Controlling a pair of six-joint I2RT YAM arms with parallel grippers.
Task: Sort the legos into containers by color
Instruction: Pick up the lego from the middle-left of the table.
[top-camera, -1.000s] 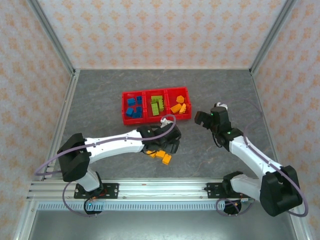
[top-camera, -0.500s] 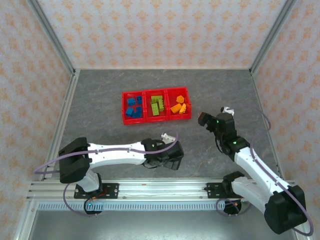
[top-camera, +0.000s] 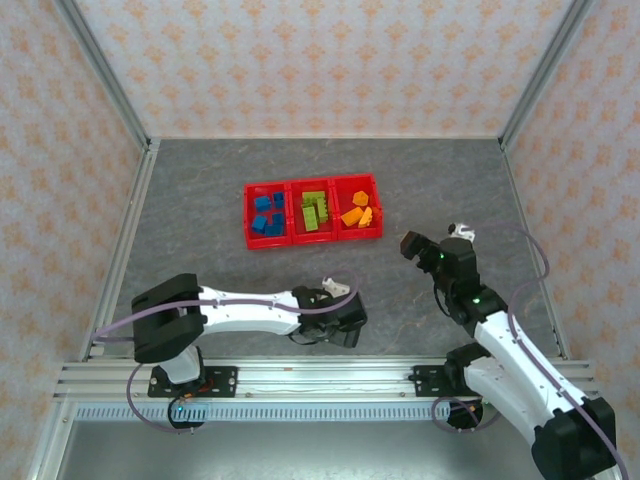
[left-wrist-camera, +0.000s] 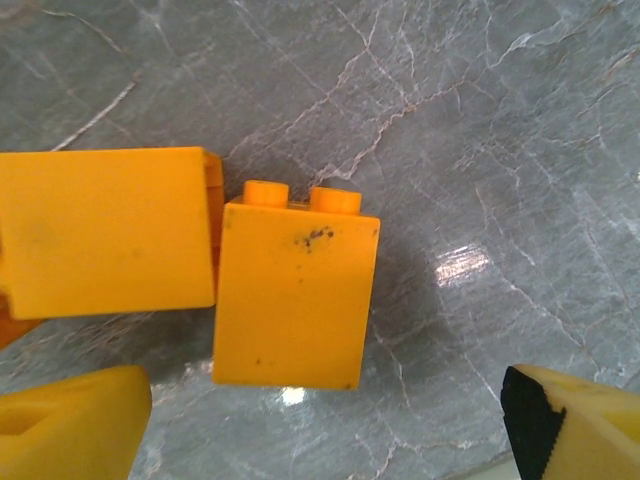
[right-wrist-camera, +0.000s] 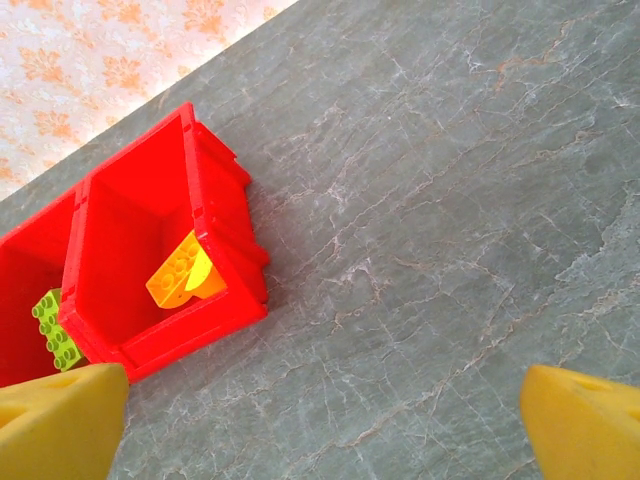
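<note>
So the left fingers (left-wrist-camera: 70, 425) hang wide open over two orange-yellow bricks (left-wrist-camera: 295, 290) lying side by side on the worktop (left-wrist-camera: 480, 130), while the right fingers (right-wrist-camera: 60, 420) gape empty too, off to the right of the red tray (right-wrist-camera: 180, 335).

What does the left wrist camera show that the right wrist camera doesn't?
Left wrist: two orange bricks lying side by side on the table, apart from any bin, just ahead of the open left pincer. Right wrist: the red bins, the end one holding an orange brick, its neighbour a green brick, beyond the open right pincer. Both: the grey marbled table and a pair of yellow fingertips set wide apart, gripping nothing.
</note>
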